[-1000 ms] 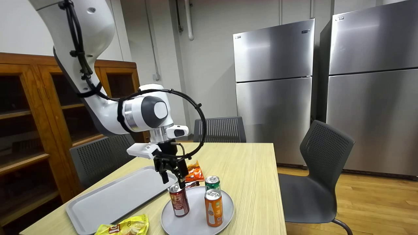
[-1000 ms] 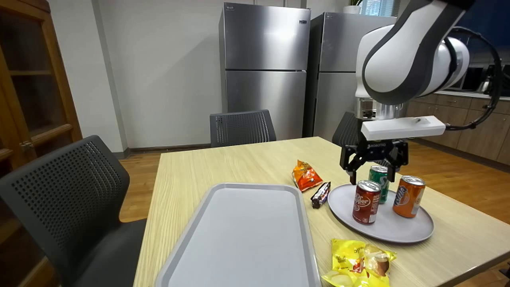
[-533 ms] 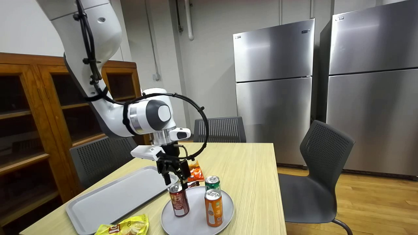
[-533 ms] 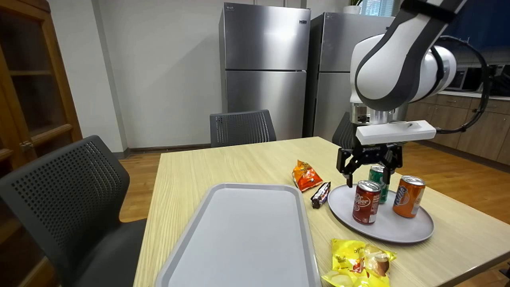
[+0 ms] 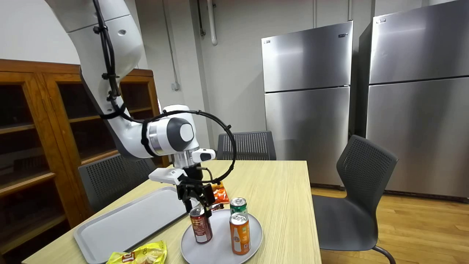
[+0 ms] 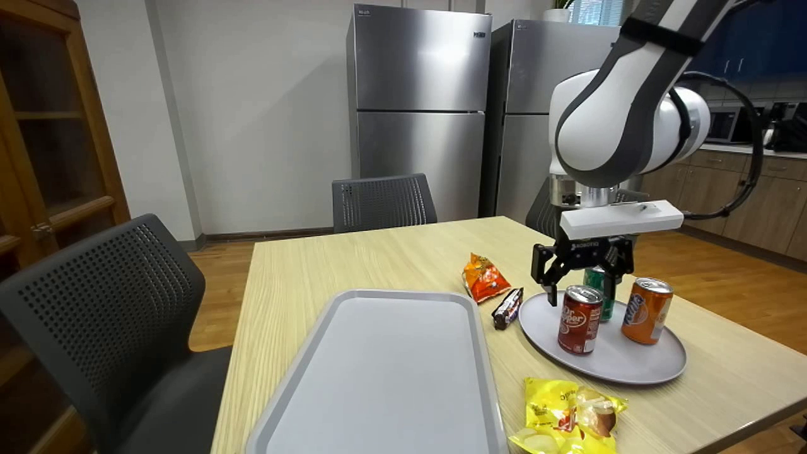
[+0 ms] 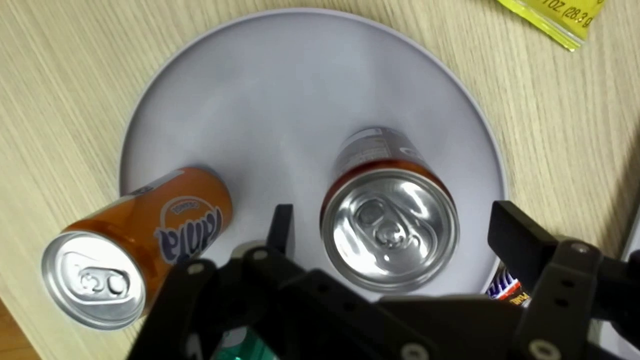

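Note:
A dark red Dr Pepper can (image 6: 580, 325) stands upright on a round grey plate (image 6: 630, 372); it shows in both exterior views (image 5: 201, 227). My gripper (image 6: 580, 296) points down just above and around the can's top, open and holding nothing. In the wrist view the can's silver lid (image 7: 390, 230) lies between the spread fingers (image 7: 520, 240), with a gap on each side. An orange Fanta can (image 7: 165, 220) and a green can (image 5: 238, 206) stand upright on the same plate. The green can is mostly hidden behind the gripper in the wrist view (image 7: 245, 347).
A grey rectangular tray (image 6: 391, 372) lies beside the plate. A yellow chip bag (image 6: 567, 416), an orange-red snack bag (image 6: 484, 279) and a dark candy bar (image 6: 507, 309) lie on the wooden table (image 6: 378, 258). Dark chairs (image 5: 359, 198) stand around it.
My gripper has come down toward the Dr Pepper can and shifted slightly sideways, its fingers now about level with the can's top. It stays open. The cans, plate and bags have not moved.

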Controlling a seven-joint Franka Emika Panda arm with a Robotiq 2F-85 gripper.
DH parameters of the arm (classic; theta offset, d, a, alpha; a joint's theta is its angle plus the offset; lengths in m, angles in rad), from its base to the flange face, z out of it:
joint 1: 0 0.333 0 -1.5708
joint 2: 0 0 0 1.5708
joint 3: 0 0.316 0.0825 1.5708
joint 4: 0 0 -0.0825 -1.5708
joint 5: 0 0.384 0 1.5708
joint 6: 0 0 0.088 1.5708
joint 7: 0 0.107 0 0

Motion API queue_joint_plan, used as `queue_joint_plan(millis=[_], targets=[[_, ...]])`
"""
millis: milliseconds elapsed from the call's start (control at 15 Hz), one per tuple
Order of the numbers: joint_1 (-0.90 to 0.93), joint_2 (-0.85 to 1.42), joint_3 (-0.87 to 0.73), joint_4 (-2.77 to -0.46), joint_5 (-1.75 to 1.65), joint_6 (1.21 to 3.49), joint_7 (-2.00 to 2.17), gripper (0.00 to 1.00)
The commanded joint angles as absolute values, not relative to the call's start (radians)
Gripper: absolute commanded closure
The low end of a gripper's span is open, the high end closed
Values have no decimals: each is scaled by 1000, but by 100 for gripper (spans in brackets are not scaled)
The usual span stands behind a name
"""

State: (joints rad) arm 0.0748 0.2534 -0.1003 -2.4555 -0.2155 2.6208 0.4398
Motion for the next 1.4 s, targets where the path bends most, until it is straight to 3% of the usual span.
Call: queue_joint_plan(millis=[0, 667, 800, 1067, 1333], targets=[[73, 269, -95, -2439, -194, 2610, 402, 0], [80, 300, -99, -2413, -196, 2610, 406, 0], [80, 306, -99, -2407, -195, 2611, 405, 26], [82, 293, -98, -2412, -195, 2611, 403, 58], [89, 244, -93, -2436, -198, 2613, 397, 61]])
